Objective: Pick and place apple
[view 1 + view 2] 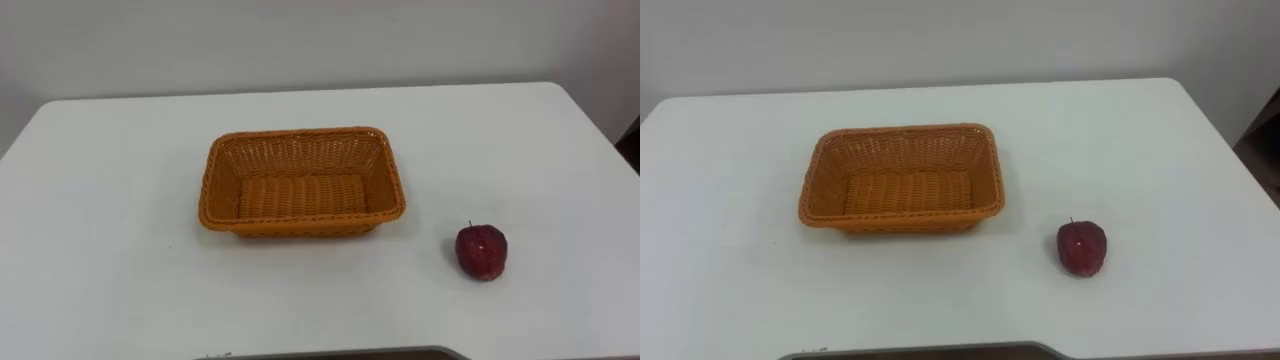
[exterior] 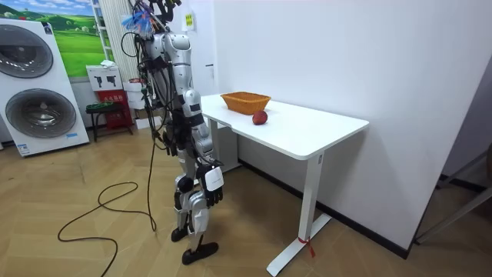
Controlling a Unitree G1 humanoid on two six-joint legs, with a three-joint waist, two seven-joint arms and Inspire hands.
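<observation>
Apple (image 1: pixel 482 251) lay on the white table (image 1: pixel 110 260), stem up, to the right of the basket (image 1: pixel 222 190) and a little nearer the robot, clear of its rim and not touching it. The basket was empty and sat about mid-table, its long side towards the robot.

By my judgement the task stood at its very first step: the pick was not yet begun and the apple was held by nothing. In the room view the robot stood close by the table, at its side on the room view's left. Its right hand (image 2: pixel 213 181) hung low beside the thigh, below the tabletop and well apart from the apple. That hand was spread open.

The next move probably called for raising the right arm, since the apple lay on that side. The hand would need to come down over the fruit, opened wide enough for a round, smooth thing, and close round it without nudging it, as it could roll. A short carry leftwards over the rim and a release inside the basket would then remain
</observation>
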